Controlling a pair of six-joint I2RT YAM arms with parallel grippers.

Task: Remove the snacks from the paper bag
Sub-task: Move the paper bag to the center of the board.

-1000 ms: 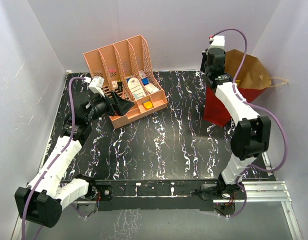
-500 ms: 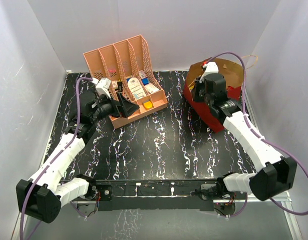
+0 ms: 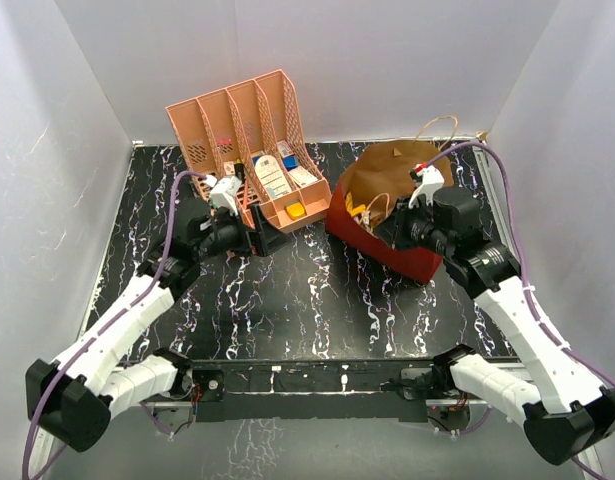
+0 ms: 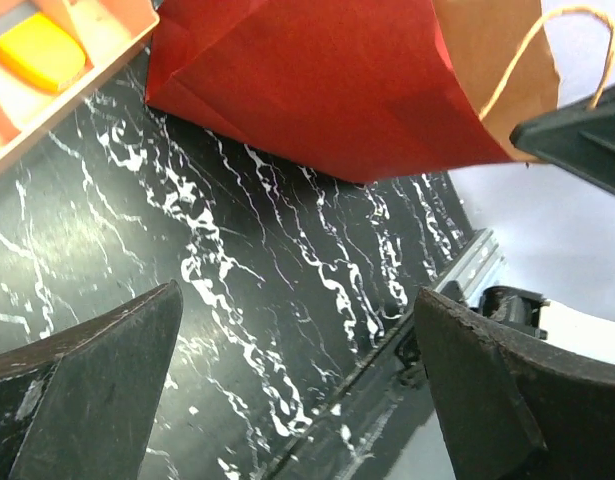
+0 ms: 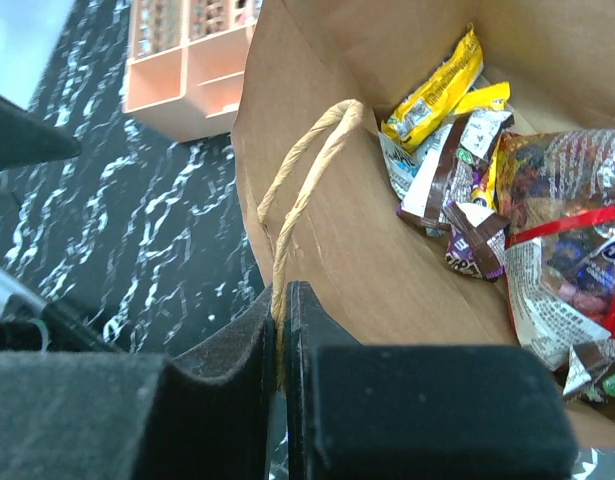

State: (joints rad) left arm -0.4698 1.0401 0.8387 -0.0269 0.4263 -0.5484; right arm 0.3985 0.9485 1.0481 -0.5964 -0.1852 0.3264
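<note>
Red paper bag (image 3: 352,230) tilt step: right hand (image 5: 284,300) pinching cord handle (image 5: 297,190), left hand (image 4: 297,295) wide; next, reach for snacks (image 5: 457,150).

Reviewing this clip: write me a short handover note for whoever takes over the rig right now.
Grippers: the left gripper is open and empty, above the table near the organizer. The right gripper is shut on the cord handle at the mouth of the bag.
Things: the bag sits tilted on the right of the table, mouth open. The snacks that show, yellow, brown and red packets, lie inside it.
Done: bag gripped by its handle. No snack is out on the table.
Left: take every snack out.
</note>
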